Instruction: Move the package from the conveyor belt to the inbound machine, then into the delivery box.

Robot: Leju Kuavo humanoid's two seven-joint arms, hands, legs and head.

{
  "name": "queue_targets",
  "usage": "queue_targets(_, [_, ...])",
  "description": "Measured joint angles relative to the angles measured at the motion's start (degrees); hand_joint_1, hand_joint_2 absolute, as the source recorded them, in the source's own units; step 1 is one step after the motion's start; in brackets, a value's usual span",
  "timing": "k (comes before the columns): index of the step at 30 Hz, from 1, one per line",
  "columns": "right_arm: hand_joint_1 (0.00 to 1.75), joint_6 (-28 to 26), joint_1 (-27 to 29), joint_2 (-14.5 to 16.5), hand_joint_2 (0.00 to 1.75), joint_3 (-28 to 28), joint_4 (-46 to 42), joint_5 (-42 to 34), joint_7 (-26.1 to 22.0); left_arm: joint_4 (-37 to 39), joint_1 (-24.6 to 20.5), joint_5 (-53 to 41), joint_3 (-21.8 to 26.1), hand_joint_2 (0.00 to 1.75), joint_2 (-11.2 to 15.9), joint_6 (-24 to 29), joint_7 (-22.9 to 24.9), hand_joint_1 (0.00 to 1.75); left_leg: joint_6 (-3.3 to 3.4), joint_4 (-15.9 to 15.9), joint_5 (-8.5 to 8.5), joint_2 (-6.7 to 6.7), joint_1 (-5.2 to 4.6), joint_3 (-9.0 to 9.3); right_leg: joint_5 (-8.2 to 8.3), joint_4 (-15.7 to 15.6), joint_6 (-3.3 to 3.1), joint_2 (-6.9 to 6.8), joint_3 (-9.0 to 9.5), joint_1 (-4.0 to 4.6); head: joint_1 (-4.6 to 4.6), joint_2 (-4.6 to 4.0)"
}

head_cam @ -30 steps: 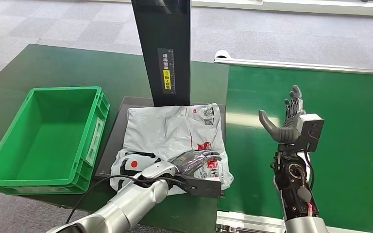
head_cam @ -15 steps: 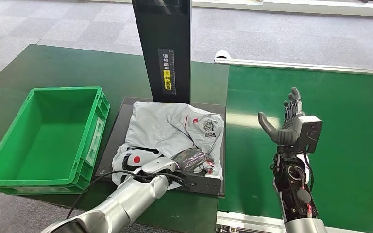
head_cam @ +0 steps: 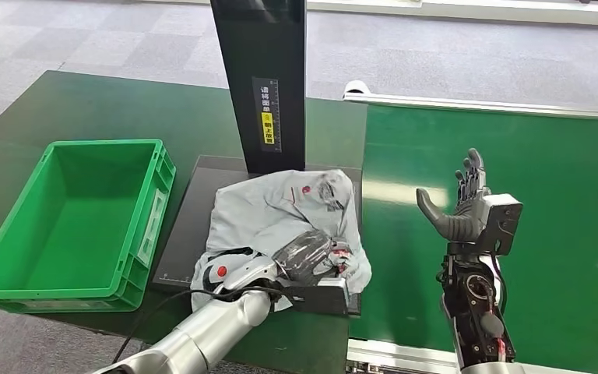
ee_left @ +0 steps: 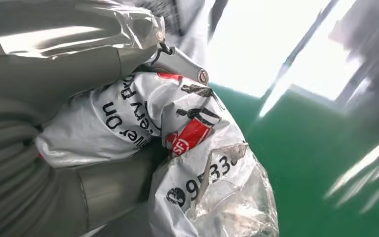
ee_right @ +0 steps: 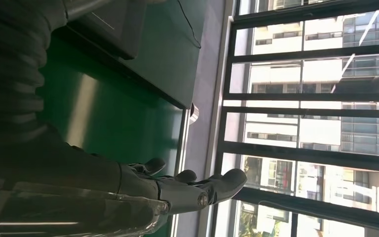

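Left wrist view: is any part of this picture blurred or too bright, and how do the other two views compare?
Left wrist view: the window area is overexposed to white, the green surface is streaked with blur, but the print on the package is sharp. Head view: evenly lit and sharp, with a pale glare patch on the conveyor belt. Right wrist view: the right robot hand is dark against bright windows.

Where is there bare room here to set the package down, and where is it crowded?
The green bin is bare inside, left of the black platform. The green belt is bare around the raised right hand. The table behind the bin is bare too. The platform is crowded: the package, gripped by the left hand, covers most of it beside the black post.
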Motion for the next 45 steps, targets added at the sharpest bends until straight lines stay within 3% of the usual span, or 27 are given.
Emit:
queue_targets(3, [0.0, 0.5, 0.45, -0.2, 1.75, 0.01, -0.68, -0.69, 0.37, -8.76, 2.98, 6.14, 1.61, 1.75, 0.56, 10.06, -3.84, 1.75, 0.0, 0.0, -0.01, 0.0, 0.0, -0.05, 0.0, 0.0, 0.0, 0.0, -0.05, 0.01, 0.0, 0.0])
queue_targets(7, [0.0, 0.78, 0.55, -0.36, 1.75, 0.08, -0.75, -1.61, 0.39, -19.69, 5.8, 13.56, 2.39, 1.75, 1.9, 26.31, -4.64, 1.75, -0.01, -0.01, -0.01, 0.0, 0.01, -0.08, -0.01, 0.0, -0.01, 0.0, -0.08, 0.02, -0.01, 0.0])
queue_targets(9, [0.0, 0.69, 0.55, -0.4, 1.75, 0.18, -0.75, -2.08, 0.25, -25.32, 7.46, 13.22, 3.71, 1.75, 2.05, 30.29, -4.7, 1.75, -0.01, -0.01, -0.01, 0.0, 0.02, -0.08, -0.02, 0.0, -0.01, 0.0, -0.08, 0.02, 0.0, 0.0])
queue_targets(13, [0.0, 0.55, 0.55, -0.49, 1.75, 0.48, -0.75, -2.59, 0.0, -34.65, 10.18, 11.33, 7.57, 1.75, 1.38, 31.38, -4.77, 1.75, -0.01, -0.01, -0.01, 0.0, 0.01, -0.08, -0.02, 0.0, -0.01, 0.0, -0.08, 0.01, 0.01, 0.0])
queue_targets(18, [0.0, 0.51, 0.55, -0.52, 1.75, 0.72, -0.75, -2.71, -0.04, -40.3, 11.98, 9.54, 10.05, 1.75, 0.9, 31.45, -4.78, 1.75, 0.0, -0.01, -0.01, 0.0, 0.0, -0.09, -0.02, 0.0, 0.0, 0.0, -0.07, 0.01, 0.01, -0.01])
queue_targets(24, [0.0, -0.37, 0.56, -0.54, 1.75, 1.56, -0.75, -3.45, -0.22, -50.67, 13.52, -11.52, 18.65, 1.75, -1.55, 31.52, -4.77, 1.75, -0.01, -0.01, -0.01, 0.02, 0.02, -0.08, -0.02, 0.0, -0.01, 0.01, -0.11, 0.02, 0.0, -0.01])
queue_targets(28, [0.0, -0.48, 0.54, -0.51, 1.75, 2.28, -0.73, -3.68, -0.36, -56.64, 13.58, -20.31, 23.44, 1.75, -1.95, 31.57, -4.77, 1.75, -0.01, -0.03, -0.01, 0.01, 0.03, -0.09, -0.03, 0.0, -0.02, 0.01, -0.11, 0.04, 0.0, 0.0])
queue_targets(35, [0.0, -0.43, 0.4, -0.49, 1.75, 3.42, -0.42, -3.72, -0.47, -62.24, 13.6, -27.0, 27.85, 1.75, -2.3, 31.57, -4.77, 1.75, -0.01, -0.02, 0.0, 0.0, 0.01, -0.09, -0.03, 0.0, -0.02, 0.0, -0.09, 0.02, 0.01, 0.0])
queue_targets(45, [0.0, -0.45, 0.18, -0.49, 1.75, 4.13, 0.01, -3.75, -0.86, -62.78, 13.6, -28.99, 30.83, 1.75, -2.43, 31.57, -4.76, 1.75, -0.01, -0.03, -0.01, 0.0, 0.02, -0.08, -0.03, 0.0, -0.02, 0.0, -0.1, 0.03, 0.0, -0.01])
